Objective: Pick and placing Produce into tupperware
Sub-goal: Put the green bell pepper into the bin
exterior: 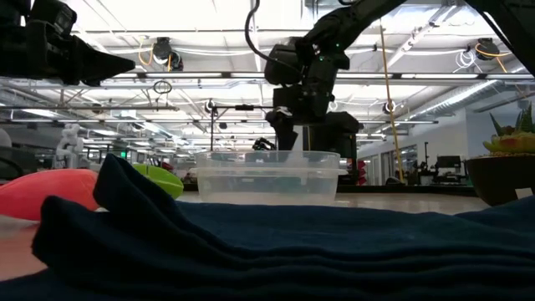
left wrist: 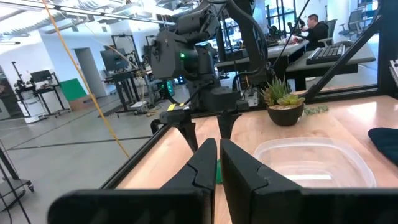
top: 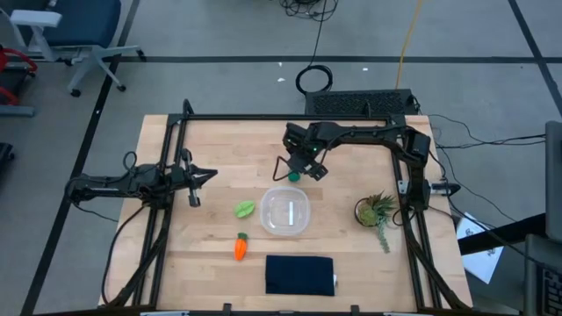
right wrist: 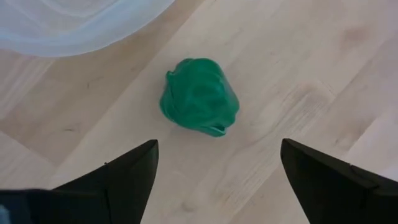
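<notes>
The dark green round piece point(right wrist: 199, 96) lies on the wood just beyond the far rim of the clear tupperware point(top: 285, 211). My right gripper point(right wrist: 217, 146) hangs above it, pointing down and open, one finger on either side and clear of it; it also shows behind the tupperware point(exterior: 267, 176) as my right gripper point(exterior: 292, 125). The yellow-green leafy piece point(top: 245, 209) lies left of the tupperware. The orange carrot point(top: 240, 247) lies nearer the front edge. My left gripper point(top: 198, 175) waits shut over the table's left part.
A dark navy cloth point(top: 299, 274) lies flat near the front edge and fills the bottom of the low view. A spiky potted plant point(top: 378, 211) stands right of the tupperware. Black frame rails run along the table's far, left and right sides.
</notes>
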Controlling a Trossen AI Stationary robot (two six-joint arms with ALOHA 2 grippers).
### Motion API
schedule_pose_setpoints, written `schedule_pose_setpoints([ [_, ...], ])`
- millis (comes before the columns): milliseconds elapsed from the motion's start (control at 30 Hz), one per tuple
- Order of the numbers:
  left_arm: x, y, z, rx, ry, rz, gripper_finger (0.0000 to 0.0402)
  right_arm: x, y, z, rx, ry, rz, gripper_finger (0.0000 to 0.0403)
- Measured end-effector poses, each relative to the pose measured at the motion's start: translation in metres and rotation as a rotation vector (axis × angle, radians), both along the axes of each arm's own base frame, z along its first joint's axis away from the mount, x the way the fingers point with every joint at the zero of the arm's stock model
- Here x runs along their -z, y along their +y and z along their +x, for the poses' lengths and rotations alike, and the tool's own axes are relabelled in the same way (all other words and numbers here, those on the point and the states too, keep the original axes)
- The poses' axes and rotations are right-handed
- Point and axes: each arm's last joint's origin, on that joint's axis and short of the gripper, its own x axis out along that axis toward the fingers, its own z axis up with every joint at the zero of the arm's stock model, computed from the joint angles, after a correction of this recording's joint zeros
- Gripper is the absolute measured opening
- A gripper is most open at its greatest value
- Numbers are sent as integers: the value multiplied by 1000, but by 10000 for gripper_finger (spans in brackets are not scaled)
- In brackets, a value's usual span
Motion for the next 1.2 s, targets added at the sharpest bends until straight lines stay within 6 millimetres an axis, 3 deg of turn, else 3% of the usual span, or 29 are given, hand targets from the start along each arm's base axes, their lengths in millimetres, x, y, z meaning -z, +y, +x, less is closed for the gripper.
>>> schedule_pose_setpoints([
  [467,0,0,0,0,0,0,26,12,13,5,-72,-70,26,330],
  [1200,0,0,0,1,-1,-4,26,43,14,-1,-68,-149,-9,330],
])
